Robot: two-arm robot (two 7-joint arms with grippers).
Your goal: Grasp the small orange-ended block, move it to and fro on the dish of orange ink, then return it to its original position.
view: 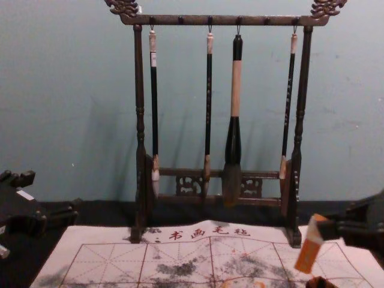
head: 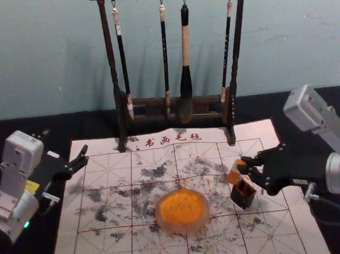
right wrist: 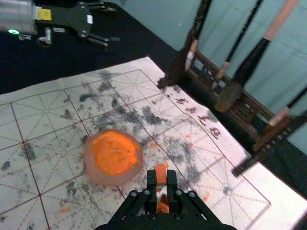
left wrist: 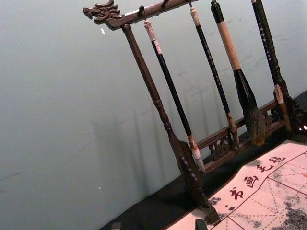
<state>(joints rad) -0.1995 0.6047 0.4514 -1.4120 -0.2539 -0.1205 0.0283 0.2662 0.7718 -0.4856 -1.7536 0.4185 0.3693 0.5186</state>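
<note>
Block, small, orange-ended with white band (head: 233, 176): tilted, clamped in right gripper (head: 243, 168), to the right of round translucent dish of orange ink (head: 185, 227). Lower end by rim of small dark square box (head: 242, 196), also right of dish; contact, cannot tell. Left gripper (head: 66, 144) idle, well left of dish, fingers apart. Dark wooden brush rack (head: 114, 78) stands behind dish.

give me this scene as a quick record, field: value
right gripper: shut on the block, right of the dish
block: orange-ended, pale middle, tilted, near the dark box
dark box: on the mat
dish: orange ink, on the mat
left gripper: open, left of the dish
stand: behind the dish, four brushes hanging
</note>
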